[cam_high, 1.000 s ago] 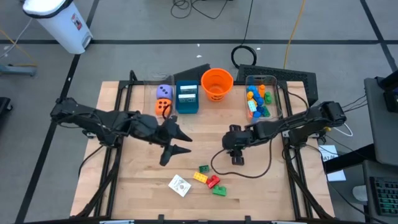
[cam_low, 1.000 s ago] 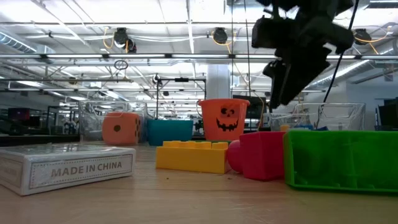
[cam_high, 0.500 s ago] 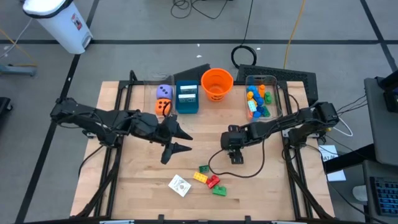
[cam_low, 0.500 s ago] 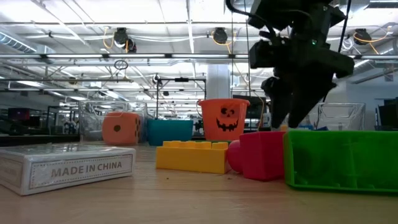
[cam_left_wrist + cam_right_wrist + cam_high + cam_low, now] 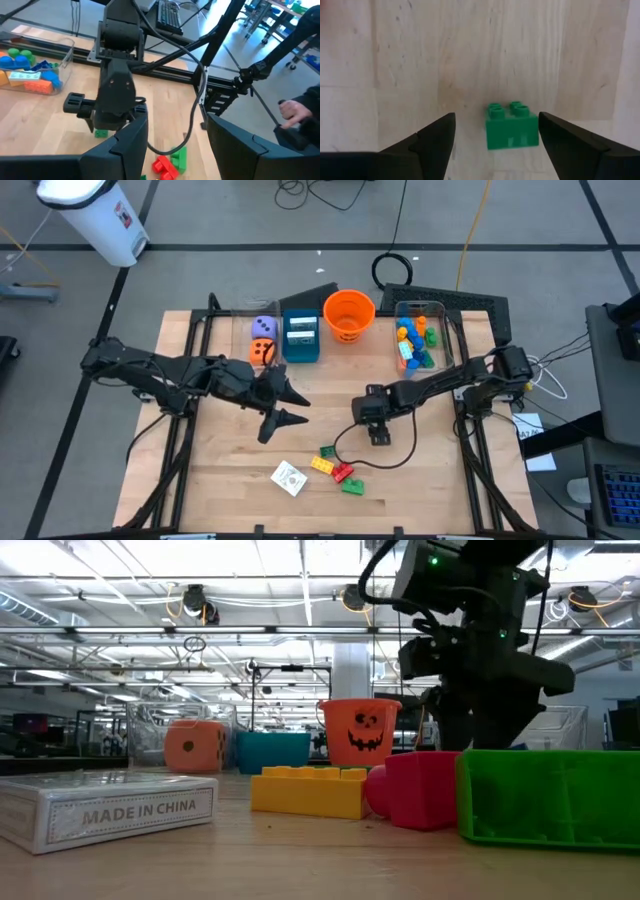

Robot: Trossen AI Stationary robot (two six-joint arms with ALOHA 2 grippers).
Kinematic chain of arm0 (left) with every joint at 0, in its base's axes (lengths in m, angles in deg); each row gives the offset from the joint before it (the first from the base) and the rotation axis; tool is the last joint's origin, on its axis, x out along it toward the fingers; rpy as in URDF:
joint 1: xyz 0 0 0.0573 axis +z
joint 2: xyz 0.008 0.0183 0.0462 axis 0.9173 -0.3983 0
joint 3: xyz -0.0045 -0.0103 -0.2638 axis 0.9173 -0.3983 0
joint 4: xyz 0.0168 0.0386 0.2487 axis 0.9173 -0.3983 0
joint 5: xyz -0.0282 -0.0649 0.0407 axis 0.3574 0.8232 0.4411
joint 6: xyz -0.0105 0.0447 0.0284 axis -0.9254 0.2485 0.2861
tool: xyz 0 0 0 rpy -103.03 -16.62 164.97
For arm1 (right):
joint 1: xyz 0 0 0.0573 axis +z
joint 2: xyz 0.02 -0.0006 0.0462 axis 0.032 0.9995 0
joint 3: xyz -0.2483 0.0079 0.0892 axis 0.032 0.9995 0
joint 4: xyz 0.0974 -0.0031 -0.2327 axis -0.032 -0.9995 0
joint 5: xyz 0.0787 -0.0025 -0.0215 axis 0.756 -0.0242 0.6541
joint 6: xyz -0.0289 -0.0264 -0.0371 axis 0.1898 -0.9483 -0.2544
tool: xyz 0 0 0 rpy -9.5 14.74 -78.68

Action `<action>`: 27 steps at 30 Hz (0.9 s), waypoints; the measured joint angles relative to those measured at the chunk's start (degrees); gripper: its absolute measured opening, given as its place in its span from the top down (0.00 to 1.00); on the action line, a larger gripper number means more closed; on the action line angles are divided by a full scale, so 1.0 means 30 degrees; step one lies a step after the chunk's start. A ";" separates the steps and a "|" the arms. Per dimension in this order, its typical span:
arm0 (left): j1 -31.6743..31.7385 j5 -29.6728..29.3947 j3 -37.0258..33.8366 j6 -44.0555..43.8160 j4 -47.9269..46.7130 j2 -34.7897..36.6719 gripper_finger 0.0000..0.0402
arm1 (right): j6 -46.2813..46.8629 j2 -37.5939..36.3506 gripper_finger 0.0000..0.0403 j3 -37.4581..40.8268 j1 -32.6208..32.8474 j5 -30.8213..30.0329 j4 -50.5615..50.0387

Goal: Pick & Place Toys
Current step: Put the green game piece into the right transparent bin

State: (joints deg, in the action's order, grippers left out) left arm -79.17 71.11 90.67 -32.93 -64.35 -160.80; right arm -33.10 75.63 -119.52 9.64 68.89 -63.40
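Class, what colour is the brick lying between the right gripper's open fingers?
Green: the brick shows best in the right wrist view.

Orange bucket (image 5: 349,315) beside teal box (image 5: 300,337); white bin (image 5: 95,216) on floor

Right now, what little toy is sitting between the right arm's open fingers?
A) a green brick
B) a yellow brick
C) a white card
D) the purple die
A: the right wrist view shows a small green brick lying on the wooden table in the gap between the right gripper's spread fingers, not yet gripped.
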 joint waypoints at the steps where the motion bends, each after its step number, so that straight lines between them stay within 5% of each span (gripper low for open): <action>1: 0.0000 0.0095 0.0000 0.0000 -0.0007 0.0000 0.47 | 0.0003 0.0086 0.32 0.0000 0.0000 0.0003 0.0003; 8: 0.0000 0.0105 0.0000 -0.0074 0.0022 0.0000 0.47 | 0.0007 0.0159 0.38 0.0000 0.0000 -0.0589 -0.0035; 20: 0.0000 0.0105 0.0000 -0.0233 0.0022 0.0007 0.47 | 0.0415 0.0151 0.66 0.0000 -0.0007 -0.0648 -0.0491; 27: 0.0000 0.0105 0.0000 -0.0398 0.0030 0.0007 0.47 | 0.1151 0.0138 0.64 0.0000 -0.0007 -0.0670 -0.0305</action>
State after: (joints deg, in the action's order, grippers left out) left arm -79.17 71.42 90.67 -34.12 -64.26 -160.78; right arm -29.65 76.04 -119.52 9.62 66.88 -64.31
